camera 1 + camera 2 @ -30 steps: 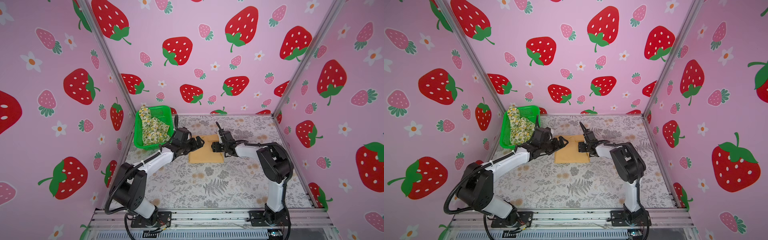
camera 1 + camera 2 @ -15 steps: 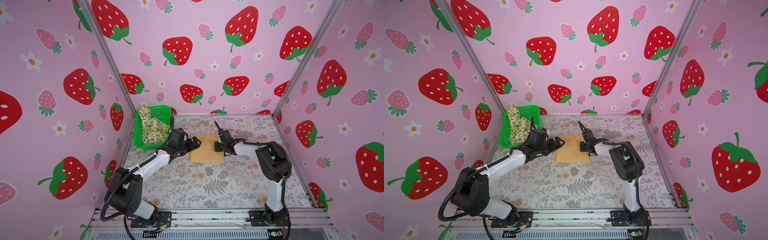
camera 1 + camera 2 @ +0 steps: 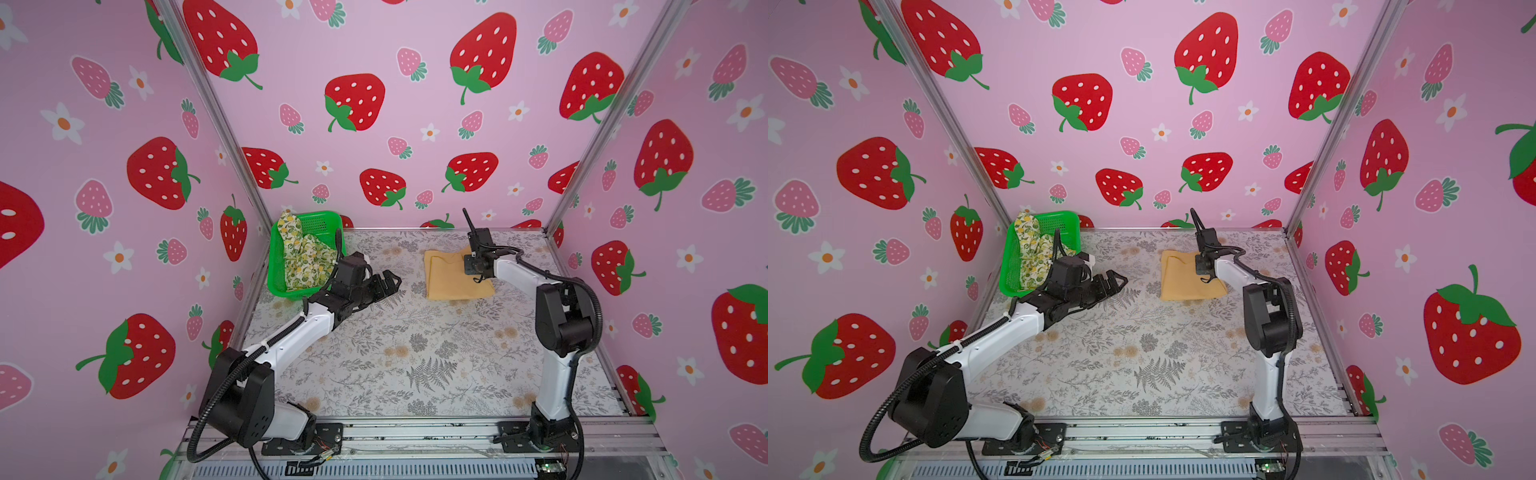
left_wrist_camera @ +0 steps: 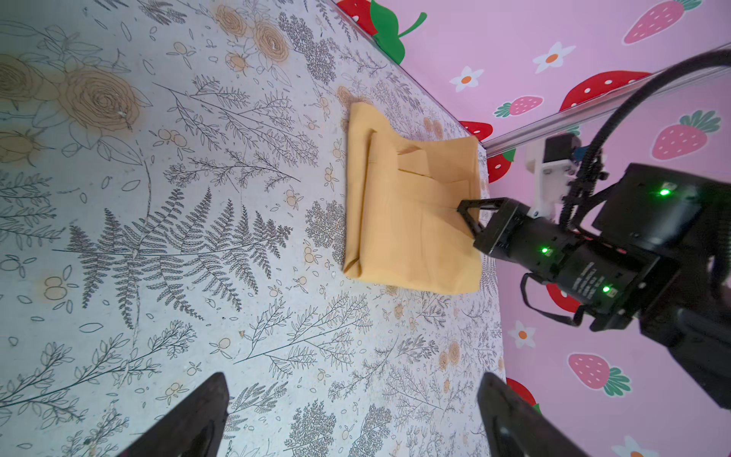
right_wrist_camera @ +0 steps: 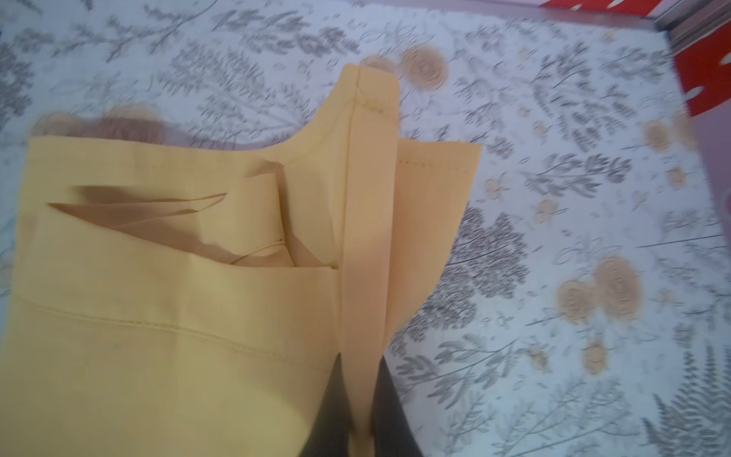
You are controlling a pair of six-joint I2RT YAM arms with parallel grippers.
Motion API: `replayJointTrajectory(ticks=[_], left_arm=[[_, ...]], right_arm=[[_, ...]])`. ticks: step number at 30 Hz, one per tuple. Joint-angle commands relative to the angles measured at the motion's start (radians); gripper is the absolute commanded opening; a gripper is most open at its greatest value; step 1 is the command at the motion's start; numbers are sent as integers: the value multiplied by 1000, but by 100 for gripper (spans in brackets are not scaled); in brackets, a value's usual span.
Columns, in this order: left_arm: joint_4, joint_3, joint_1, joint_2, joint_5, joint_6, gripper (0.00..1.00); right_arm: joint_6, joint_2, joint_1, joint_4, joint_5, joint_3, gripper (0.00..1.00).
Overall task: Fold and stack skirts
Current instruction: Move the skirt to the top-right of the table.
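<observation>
Clearly right gripper point(image 5: 358, 395) clamped on mustard skirt point(image 5: 158, 336) fold; left gripper point(image 4: 352, 382) spread wide, empty, over table point(image 4: 158, 198).

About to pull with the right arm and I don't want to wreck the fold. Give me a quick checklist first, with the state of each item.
1. Right claw shut on the mustard skirt, pinching an edge strip: ok.
2. Left claw open, apart from the cloth: ok.
3. Mustard skirt resting on the table: ok.
4. Top layers tidy: not ok, loose flaps gape.
5. Grip catches every layer: cannot tell.
6. Lemon skirt out of the green basket: not ok, it lies crumpled inside.
</observation>
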Motion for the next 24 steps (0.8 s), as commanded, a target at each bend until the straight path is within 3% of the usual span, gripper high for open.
replayJointTrajectory(ticks=[1,7,11,24], left_arm=[[-7,2,8,-21,-28,17,99],[-27,10,33,-35,-32,18,99],[-47,17,46,-44,-43,27,99],[-67,45,65,-2,-78,25,99]], right_arm=[[-80,76,-28,-98,123,111,0],[-150,215,-114,-148,195,287,0],[-154,284,-186,-176,180,378,0],[-274,389,-283,-178,248,540,6]])
